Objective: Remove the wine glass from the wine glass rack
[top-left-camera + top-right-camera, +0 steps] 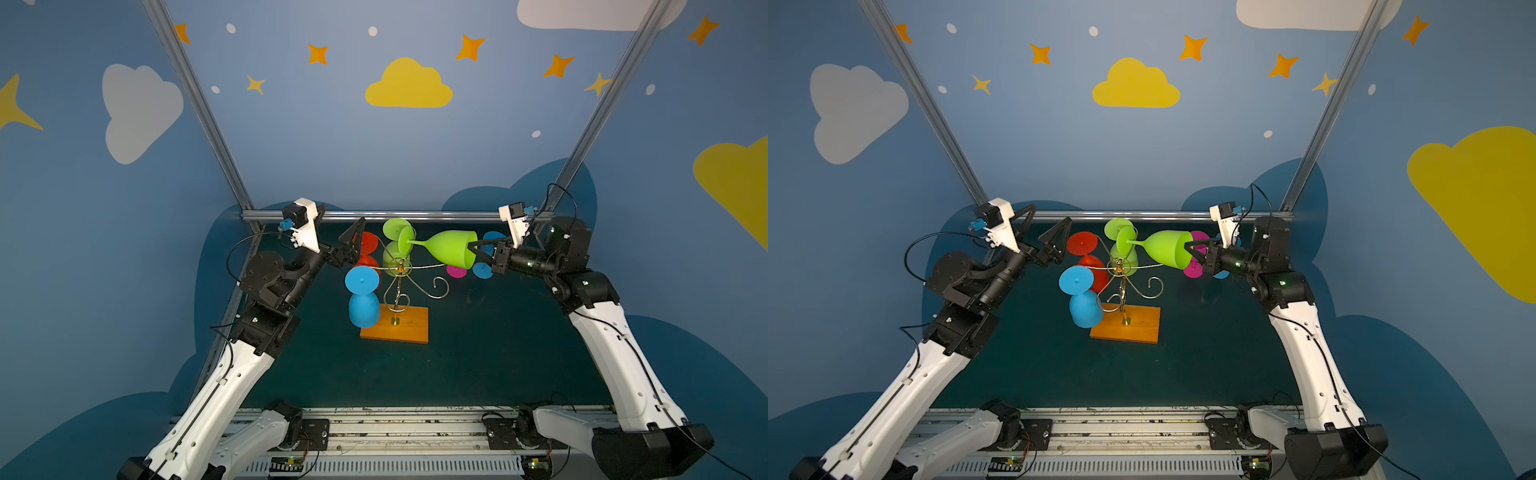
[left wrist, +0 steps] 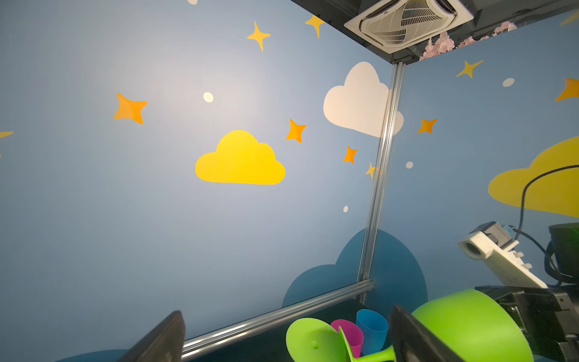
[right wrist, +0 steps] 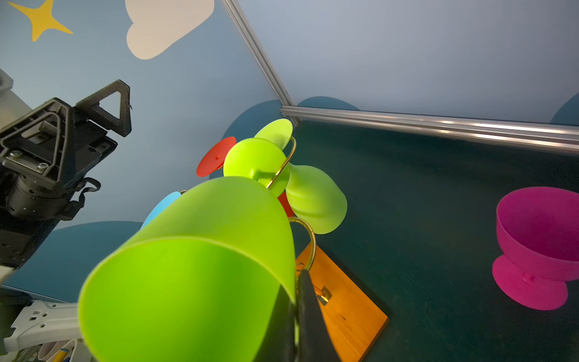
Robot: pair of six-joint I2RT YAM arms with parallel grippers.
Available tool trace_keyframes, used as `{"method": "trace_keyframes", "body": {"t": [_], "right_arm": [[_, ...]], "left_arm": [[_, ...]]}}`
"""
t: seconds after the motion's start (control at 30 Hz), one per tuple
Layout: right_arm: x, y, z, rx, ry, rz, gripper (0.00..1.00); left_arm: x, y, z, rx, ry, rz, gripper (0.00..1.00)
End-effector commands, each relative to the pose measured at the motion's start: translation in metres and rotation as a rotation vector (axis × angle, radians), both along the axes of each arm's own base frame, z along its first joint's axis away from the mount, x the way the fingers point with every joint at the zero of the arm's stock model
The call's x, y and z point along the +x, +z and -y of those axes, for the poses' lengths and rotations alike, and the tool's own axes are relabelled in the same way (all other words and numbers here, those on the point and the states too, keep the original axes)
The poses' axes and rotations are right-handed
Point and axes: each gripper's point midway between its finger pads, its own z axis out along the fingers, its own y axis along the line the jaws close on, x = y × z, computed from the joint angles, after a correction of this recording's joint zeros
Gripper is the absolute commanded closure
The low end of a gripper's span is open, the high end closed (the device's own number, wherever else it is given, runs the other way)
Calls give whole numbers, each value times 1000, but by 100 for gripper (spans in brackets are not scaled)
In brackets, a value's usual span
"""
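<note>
My rig's two arms (image 1: 623, 357) have white shells (image 1: 232, 374) on the long links and black joints (image 1: 266, 274). Thin black cables (image 1: 228, 262) loop to white wrist camera mounts (image 1: 307, 226) with blue plugs (image 1: 285, 225). My left gripper (image 1: 1049, 215) carries black open-triangle fingers (image 3: 125, 109), screws (image 3: 42, 166) at their base.

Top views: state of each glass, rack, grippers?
Rack, upright.
Held green glass, horizontal, foot at rack arm.
Second green glass, hanging inverted.
Red glass, hanging inverted.
Hung blue glass, inverted.
Pink glass, upright on table.
Standing blue glass, upright.
Left gripper, open, empty.
Right gripper, shut on held green glass rim.
</note>
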Motion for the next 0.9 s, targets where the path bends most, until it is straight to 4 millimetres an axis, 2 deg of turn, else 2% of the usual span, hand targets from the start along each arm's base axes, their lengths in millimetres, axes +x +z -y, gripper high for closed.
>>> {"method": "trace_keyframes", "body": {"t": [0.0, 0.37, 0.53, 0.6, 0.67, 0.77, 0.87], "right_arm": [[-11, 24, -2, 6, 23, 73, 100], [-46, 73, 15, -27, -33, 179, 100], [-55, 84, 29, -42, -114, 195, 100], [-57, 82, 40, -80, -171, 174, 100], [-61, 71, 56, -156, -249, 125, 100], [-72, 46, 87, -289, -393, 25, 100], [-92, 23, 118, -407, -515, -60, 100]], "left_arm": [[-3, 4, -4, -3, 15, 22, 1], [0, 2, -8, -14, 35, 29, 1], [3, -2, -9, -23, 40, 23, 1], [4, -3, -11, -22, 46, 21, 1], [4, -5, -12, -17, 53, 21, 1], [5, -6, -17, -9, 82, 31, 1], [6, -6, -25, 17, 134, 52, 1]]}}
